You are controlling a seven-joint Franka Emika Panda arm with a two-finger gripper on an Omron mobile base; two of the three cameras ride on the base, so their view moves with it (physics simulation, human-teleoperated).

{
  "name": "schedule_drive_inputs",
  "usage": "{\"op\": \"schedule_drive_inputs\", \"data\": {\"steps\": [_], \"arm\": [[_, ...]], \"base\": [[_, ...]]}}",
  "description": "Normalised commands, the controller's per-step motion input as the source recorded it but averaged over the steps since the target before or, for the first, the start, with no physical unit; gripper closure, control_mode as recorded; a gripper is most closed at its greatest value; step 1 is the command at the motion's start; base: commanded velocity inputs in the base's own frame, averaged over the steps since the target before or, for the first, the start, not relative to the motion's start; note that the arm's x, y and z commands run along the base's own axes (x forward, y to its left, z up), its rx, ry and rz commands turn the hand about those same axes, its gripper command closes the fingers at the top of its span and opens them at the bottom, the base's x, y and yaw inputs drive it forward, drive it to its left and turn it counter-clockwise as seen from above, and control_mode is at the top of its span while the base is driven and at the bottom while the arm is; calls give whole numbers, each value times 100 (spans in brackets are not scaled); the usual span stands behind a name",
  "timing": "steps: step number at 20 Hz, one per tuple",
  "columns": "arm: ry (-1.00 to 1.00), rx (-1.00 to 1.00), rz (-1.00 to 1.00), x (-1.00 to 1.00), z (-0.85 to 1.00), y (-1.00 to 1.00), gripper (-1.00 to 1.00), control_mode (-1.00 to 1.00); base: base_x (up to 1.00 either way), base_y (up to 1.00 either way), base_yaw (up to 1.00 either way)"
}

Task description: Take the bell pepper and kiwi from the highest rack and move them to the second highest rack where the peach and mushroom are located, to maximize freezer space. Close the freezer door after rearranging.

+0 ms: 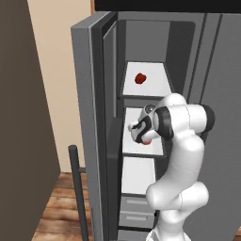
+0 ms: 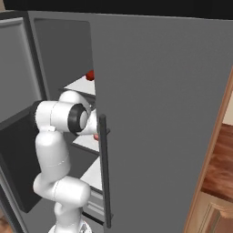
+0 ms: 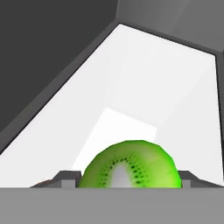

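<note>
Between the jaws (image 3: 124,183), low at six o'clock in the hand view, sits the kiwi (image 3: 130,166), cut face turned to the camera, with a dark finger tip (image 3: 66,178) at its nine o'clock and another at its three. Whether the jaws are clamped on it or just letting go, I cannot tell; the tips sit close at each flank. Ahead, toward twelve o'clock, a white shelf (image 3: 144,96) runs away to the back wall of the freezer (image 3: 52,52).

From the left base view the hand (image 1: 141,128) is reaching in over the second shelf (image 1: 141,147), a bit of orange-pink, probably the peach (image 1: 147,141), peeking at its five o'clock. Up at twelve o'clock, on the top shelf (image 1: 155,84), the bell pepper (image 1: 140,78) waits, well apart from the hand. That's the relation that matters, I'd say: once the kiwi is settled, the pepper lies straight above. The freezer door (image 1: 87,132) stands wide open at nine o'clock.
</note>
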Motion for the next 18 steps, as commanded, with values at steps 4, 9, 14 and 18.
{"op": "schedule_drive_inputs", "data": {"steps": [4, 9, 14, 18], "arm": [[0, 0, 0, 1, -37, 1, -100, -100], [0, 0, 0, -4, -13, 17, -100, -100], [0, 0, 0, -28, 0, 30, -100, -100], [0, 0, 0, -38, 0, 28, -100, -100]], "base": [[0, 0, 0], [0, 0, 0], [0, 0, 0], [0, 0, 0]]}}
